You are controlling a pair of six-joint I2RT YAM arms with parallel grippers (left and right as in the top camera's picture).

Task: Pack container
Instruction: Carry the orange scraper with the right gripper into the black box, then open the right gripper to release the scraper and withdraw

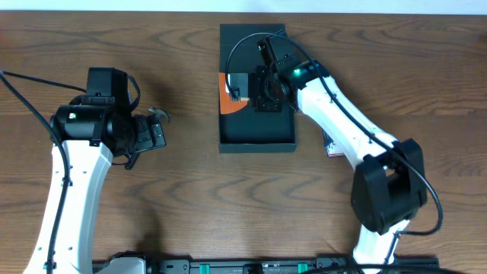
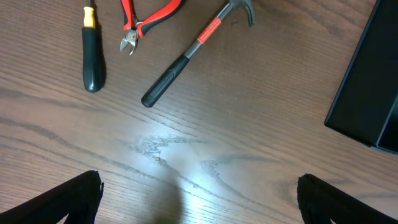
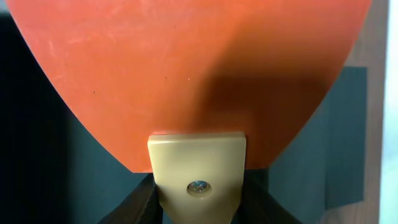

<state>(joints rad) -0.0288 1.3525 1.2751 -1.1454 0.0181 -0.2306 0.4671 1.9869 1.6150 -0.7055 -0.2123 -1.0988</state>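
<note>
Left claw (image 1: 152, 134) hangs over the left part of the wooden worktop (image 1: 190, 183), well apart from the container (image 1: 259, 131), with a hammer's (image 1: 160, 114) metal head peeking out just beside it. From overhead I cannot tell how its jaws stand. The dark teal-green container sits at the top middle of the worktop, open side up. The right claw (image 1: 243, 90) reaches over it, and the orange tool (image 1: 228, 99) lies within the container's outline, close to its left wall. A small flat item (image 1: 332, 146) shows on the worktop, partly hidden under the right arm.

From the left wrist, both dark fingertips (image 2: 68, 199) stand in the lower corners, spread wide with nothing between them but bare wood. Beyond them lie a black-handled screwdriver (image 2: 92, 56) with a yellow collar, red-handled cutters (image 2: 140, 25) and the hammer, whose black grip points toward the camera. None of the three touch. One dark corner of the container shows at the right edge.

From the right wrist, the tool's broad, rounded orange blade fills most of the picture. Its cream handle (image 3: 196, 171), with one screw in it, is pinched between the dark fingers (image 3: 134, 205). The container's dark surface lies beneath it. Whether the blade touches the container, I cannot tell.
</note>
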